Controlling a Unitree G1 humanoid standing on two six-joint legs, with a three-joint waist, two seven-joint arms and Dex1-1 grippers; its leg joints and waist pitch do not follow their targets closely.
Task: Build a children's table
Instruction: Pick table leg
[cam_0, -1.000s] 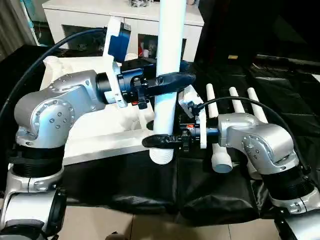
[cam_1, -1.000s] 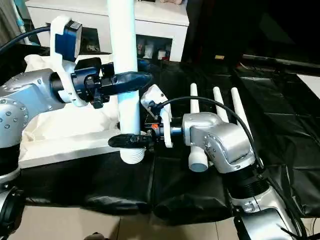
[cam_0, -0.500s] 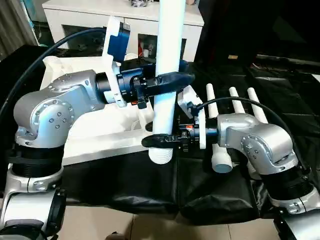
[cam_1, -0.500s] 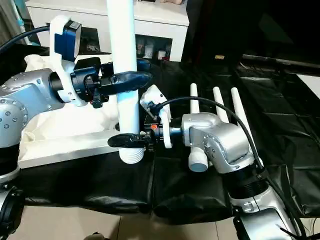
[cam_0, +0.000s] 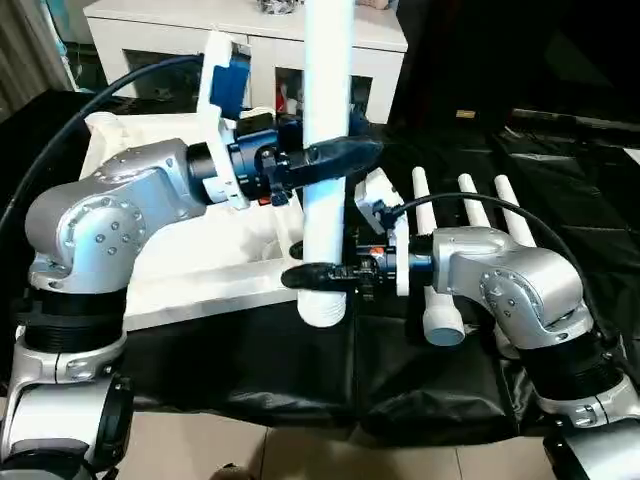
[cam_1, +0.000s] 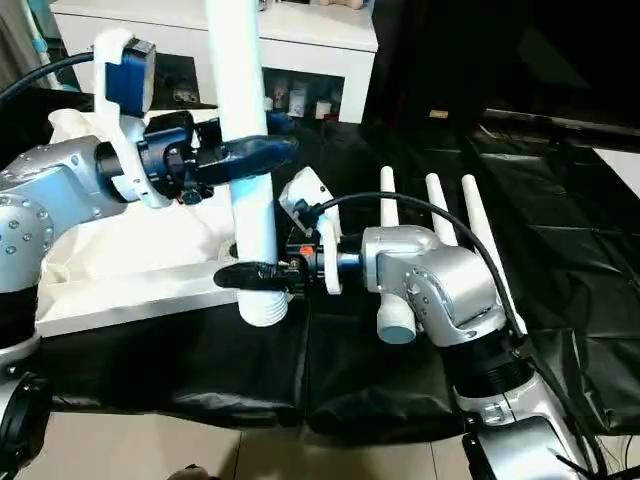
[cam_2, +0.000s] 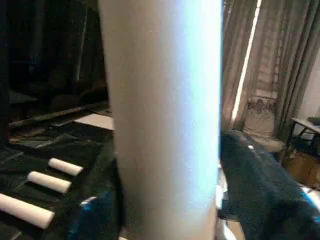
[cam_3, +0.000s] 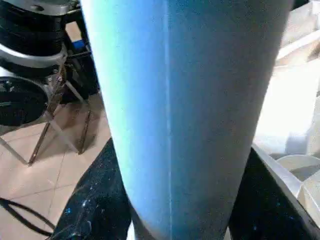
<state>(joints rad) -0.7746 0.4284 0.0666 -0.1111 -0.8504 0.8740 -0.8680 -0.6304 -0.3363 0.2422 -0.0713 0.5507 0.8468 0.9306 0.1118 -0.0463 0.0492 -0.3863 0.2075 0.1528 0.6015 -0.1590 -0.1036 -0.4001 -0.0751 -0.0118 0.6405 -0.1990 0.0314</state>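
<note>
A black cloth covers a table, and a white cabinet stands past its far edge. The white table top lies upside down on the left half of the cloth. One long white leg stands up in the air by the table top's front right corner, with its thick end hanging just past the front edge. A moment ago it stood straighter; now its top leans a little to the left. I think the robot is lining it up with a corner hole, so no leg is in yet. Three more legs lie side by side near the cloth's right edge, well apart from the top. The right gripper grasps the leg low down and has squeezed in tighter. The left gripper wraps the leg higher up; I cannot tell if it clenches or has let go a bit. The leg and both arms hide the corner hole, so aiming looks hard.
</note>
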